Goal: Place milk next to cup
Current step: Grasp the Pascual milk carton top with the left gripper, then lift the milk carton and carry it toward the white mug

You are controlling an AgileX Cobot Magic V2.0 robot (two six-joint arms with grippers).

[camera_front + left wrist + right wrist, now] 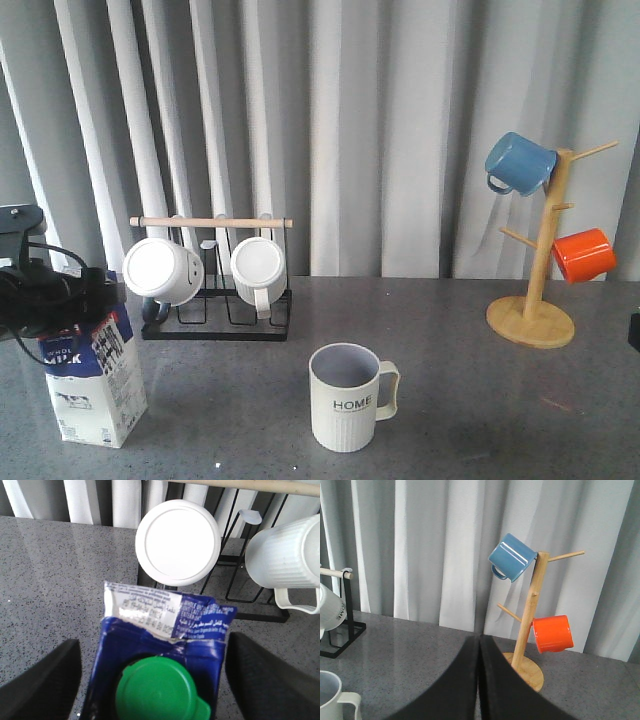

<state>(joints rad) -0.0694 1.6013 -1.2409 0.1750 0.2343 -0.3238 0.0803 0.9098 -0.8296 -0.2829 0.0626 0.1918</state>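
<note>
The milk (95, 385) is a blue-and-white carton standing upright at the front left of the grey table. Its green cap (160, 690) fills the bottom of the left wrist view. My left gripper (62, 297) is down over the carton's top and open. In the left wrist view its black fingers (45, 680) stand either side of the carton (165, 630), with a thin gap on one side. The cup (346, 397), ribbed and lettered "HOME", stands at the front centre, well right of the carton. My right gripper (479, 642) is shut with nothing in it, and the cup's rim (327, 692) shows at that view's corner.
A black wire rack (215, 310) with a wooden bar holds two white mugs (163, 271) behind the carton. A wooden mug tree (535, 300) at the back right carries a blue mug (520, 163) and an orange mug (583, 254). A grey curtain closes the back.
</note>
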